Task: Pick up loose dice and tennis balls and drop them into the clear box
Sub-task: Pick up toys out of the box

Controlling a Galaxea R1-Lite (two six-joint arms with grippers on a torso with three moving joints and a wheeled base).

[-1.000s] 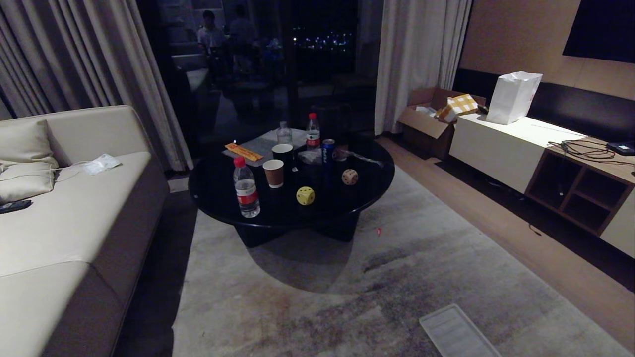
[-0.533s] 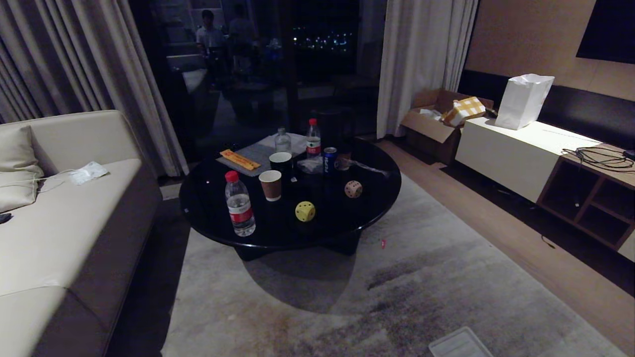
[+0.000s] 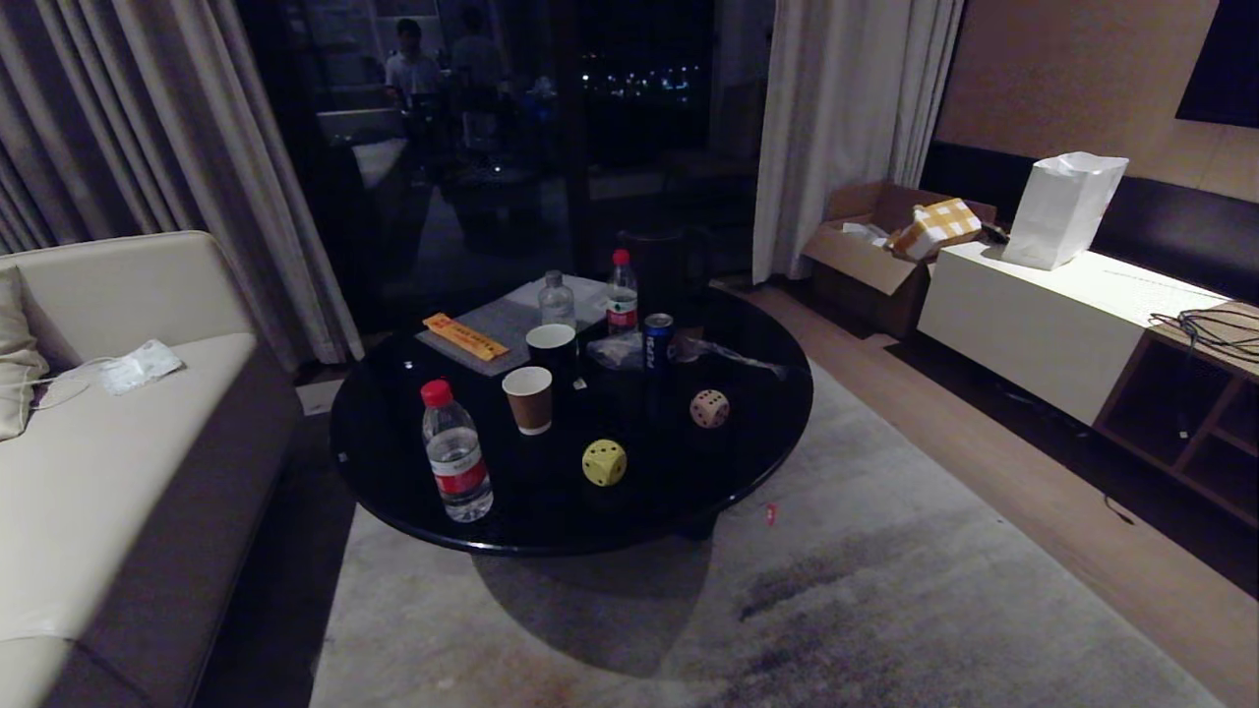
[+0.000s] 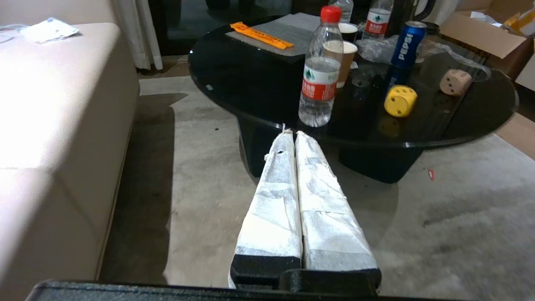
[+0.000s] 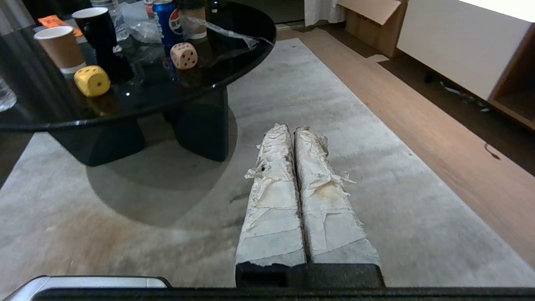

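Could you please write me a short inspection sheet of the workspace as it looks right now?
Surface: round black table on a grey rug.
Job's things: yellow die and beige die loose on the table; no tennis balls or clear box seen.
Clutter: water bottle, paper cup, Pepsi can, orange packet.
Grippers: left gripper and right gripper both shut, empty, short of the table.
Cables: a coil on the sideboard at right.
Surroundings: sofa at left, curtains, cardboard box, white bag.
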